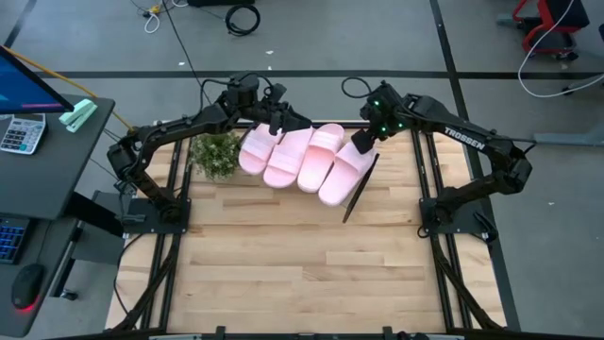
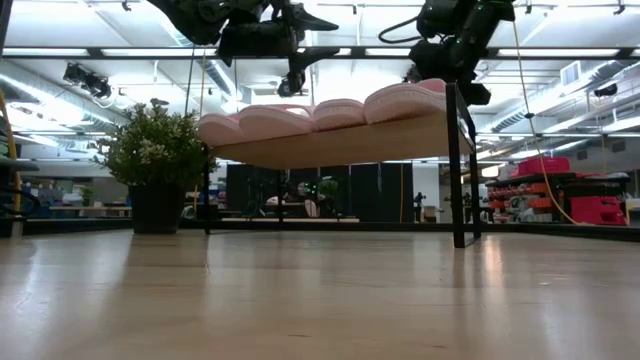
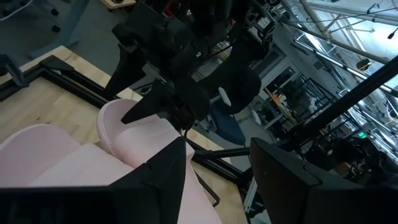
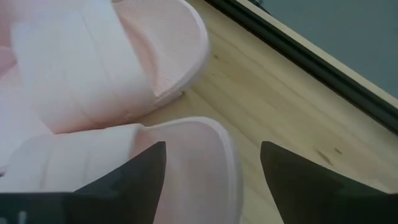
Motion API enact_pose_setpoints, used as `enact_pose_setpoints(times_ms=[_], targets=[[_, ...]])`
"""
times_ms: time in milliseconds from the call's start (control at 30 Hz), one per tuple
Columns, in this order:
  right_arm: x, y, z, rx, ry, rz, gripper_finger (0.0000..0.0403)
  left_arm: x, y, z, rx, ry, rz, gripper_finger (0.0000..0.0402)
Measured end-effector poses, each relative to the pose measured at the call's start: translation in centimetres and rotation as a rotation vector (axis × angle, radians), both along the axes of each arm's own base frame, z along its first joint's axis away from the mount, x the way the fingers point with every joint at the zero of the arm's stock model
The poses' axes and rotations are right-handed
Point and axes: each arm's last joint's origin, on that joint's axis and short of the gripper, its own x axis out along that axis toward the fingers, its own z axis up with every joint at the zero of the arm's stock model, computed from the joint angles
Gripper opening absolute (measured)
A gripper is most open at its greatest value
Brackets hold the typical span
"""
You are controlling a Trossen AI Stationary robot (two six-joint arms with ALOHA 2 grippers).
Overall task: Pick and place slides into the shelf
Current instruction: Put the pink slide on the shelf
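Right gripper (image 1: 364, 142): jaws wide, holding nothing, at three o'clock of four slides (image 1: 300, 156) lined on shelf (image 2: 340, 145), seemingly released.

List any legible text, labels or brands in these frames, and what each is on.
"TROSSEN": white lettering on the right arm, high view.
Calculator keys on the side desk: too small to read.
Slides, shelf, potted plant: no markings visible.

Four slides (image 1: 302, 156) side by side on shelf (image 2: 330, 145); plant (image 1: 215, 154) left.
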Motion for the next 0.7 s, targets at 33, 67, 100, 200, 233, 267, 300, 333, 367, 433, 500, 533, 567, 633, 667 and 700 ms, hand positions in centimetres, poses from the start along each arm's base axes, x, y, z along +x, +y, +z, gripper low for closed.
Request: enact_pose_setpoints(times_ms=[33,67,100,200,233,267,300,333,367,433,500,533,567,633,667,700], targets=[[0.05,-0.02,0.03,-0.003,-0.006,0.007,0.0265,0.00,0.01,0.00,0.000,0.000,0.002,0.0185],[0.07,-0.03,0.05,-0.005,-0.009,0.014,0.0263,0.00,0.01,0.00,0.000,0.000,0.004,0.0185],[0.08,-0.02,0.05,-0.007,-0.008,0.018,0.0260,0.00,0.02,0.00,0.001,0.000,0.006,0.0185],[0.10,-0.02,0.06,-0.009,-0.009,0.025,0.0251,0.00,0.02,0.00,0.001,0.000,0.006,0.0181],[0.09,-0.02,0.06,-0.011,-0.008,0.028,0.0248,0.00,0.02,0.00,0.001,0.000,0.006,0.0180],[0.11,-0.03,0.07,-0.014,-0.008,0.034,0.0245,0.00,0.02,0.00,0.001,0.000,0.006,0.0179],[0.13,-0.03,0.08,-0.015,-0.012,0.041,0.0241,0.00,0.02,0.00,0.001,0.000,0.006,0.0179],[0.16,-0.03,0.10,-0.014,-0.017,0.048,0.0238,0.00,0.02,0.00,0.001,0.000,0.006,0.0179],[0.20,-0.04,0.12,-0.016,-0.022,0.053,0.0235,0.00,0.02,0.00,0.001,0.000,0.006,0.0179],[0.19,-0.06,0.12,-0.019,-0.019,0.046,0.0230,0.00,0.02,0.00,0.001,0.000,0.006,0.0180],[0.13,-0.12,0.11,-0.027,-0.007,0.007,0.0225,0.00,0.02,0.00,0.001,0.000,0.006,0.0182],[0.09,-0.15,0.12,-0.033,-0.002,-0.007,0.0223,0.00,0.02,0.00,0.001,0.000,0.006,0.0183],[0.04,-0.17,0.13,-0.034,-0.001,-0.012,0.0220,0.00,0.02,0.00,0.001,0.000,0.006,0.0183],[-0.05,-0.27,0.16,-0.033,-0.004,-0.018,0.0214,0.00,0.02,0.00,0.001,0.000,0.006,0.0183],[-0.05,-0.27,0.16,-0.030,-0.006,-0.018,0.0210,0.00,0.02,0.00,0.001,0.000,0.006,0.0182],[-0.05,-0.26,0.16,-0.025,-0.008,-0.022,0.0206,0.00,0.02,0.00,0.000,0.000,0.006,0.0181]])
